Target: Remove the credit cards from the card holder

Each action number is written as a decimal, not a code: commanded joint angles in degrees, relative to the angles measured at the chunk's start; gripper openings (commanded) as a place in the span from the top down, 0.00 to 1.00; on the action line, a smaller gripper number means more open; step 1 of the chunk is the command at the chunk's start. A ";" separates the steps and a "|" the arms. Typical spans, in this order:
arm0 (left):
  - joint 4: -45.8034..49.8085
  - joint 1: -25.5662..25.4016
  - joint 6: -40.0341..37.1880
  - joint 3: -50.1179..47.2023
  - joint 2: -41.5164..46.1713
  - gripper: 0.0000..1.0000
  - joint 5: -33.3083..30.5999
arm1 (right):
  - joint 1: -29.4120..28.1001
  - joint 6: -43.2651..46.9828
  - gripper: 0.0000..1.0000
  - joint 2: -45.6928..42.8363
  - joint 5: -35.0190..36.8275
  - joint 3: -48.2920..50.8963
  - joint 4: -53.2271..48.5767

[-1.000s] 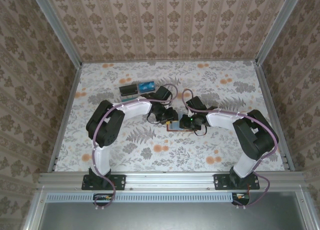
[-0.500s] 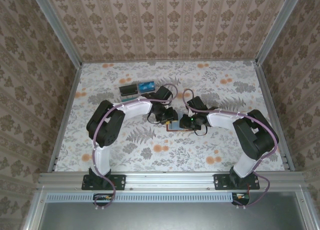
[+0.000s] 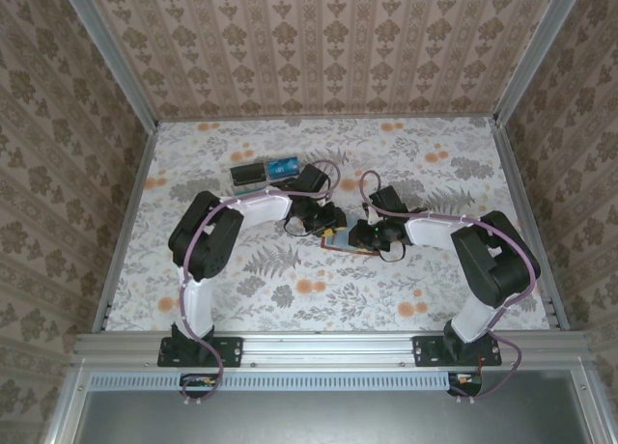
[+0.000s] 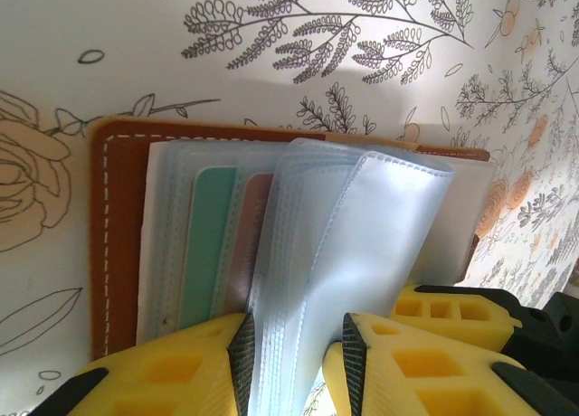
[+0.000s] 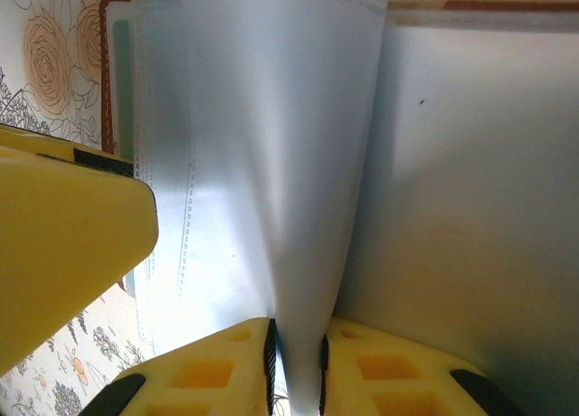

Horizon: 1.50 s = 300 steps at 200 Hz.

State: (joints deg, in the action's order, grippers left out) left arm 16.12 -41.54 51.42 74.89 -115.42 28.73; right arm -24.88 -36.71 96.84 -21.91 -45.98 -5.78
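Gripping: left fingers (image 4: 294, 353) pinch a sheaf of clear sleeves (image 4: 362, 244); right fingers (image 5: 296, 362) are clamped on a leaf of them.
Cards (image 4: 210, 244): a teal and a pinkish one lie pocketed just beside the left fingers, long axis running away from them.
Holder (image 4: 118, 235): open flat on counter (image 4: 271, 63), between both arms.
Nearer arm: left, by my judgement.

Open brown leather card holder (image 4: 118, 235) flat on the counter (image 3: 241, 290) centre, left tool (image 4: 291, 344) and right tool (image 5: 297, 348) clamped on its inner sleeves, teal plastic card (image 4: 210, 244) in a pocket, clear plastic compartment tray (image 3: 265, 171) behind-left, well apart.
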 commanded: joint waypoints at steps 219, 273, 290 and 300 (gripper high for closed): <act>-8.77 -5.33 -4.45 4.17 -0.86 0.66 9.93 | 7.71 -1.92 0.61 -31.49 16.46 5.46 -12.21; -7.50 -7.50 -3.94 10.57 -6.48 0.59 10.29 | 9.07 -2.92 0.60 -32.62 16.82 5.89 -13.70; -4.88 -7.50 -4.17 12.81 -8.53 0.55 8.97 | 9.29 -3.27 0.60 -31.79 16.20 5.81 -13.65; -4.11 -7.50 -4.27 13.38 -9.47 0.55 8.67 | 9.40 -3.29 0.60 -31.08 15.21 5.66 -13.54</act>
State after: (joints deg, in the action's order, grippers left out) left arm 8.56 -48.97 47.90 85.73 -122.30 37.71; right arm -15.97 -38.98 64.62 -6.39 -40.73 -17.43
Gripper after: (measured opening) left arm 0.449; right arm 0.397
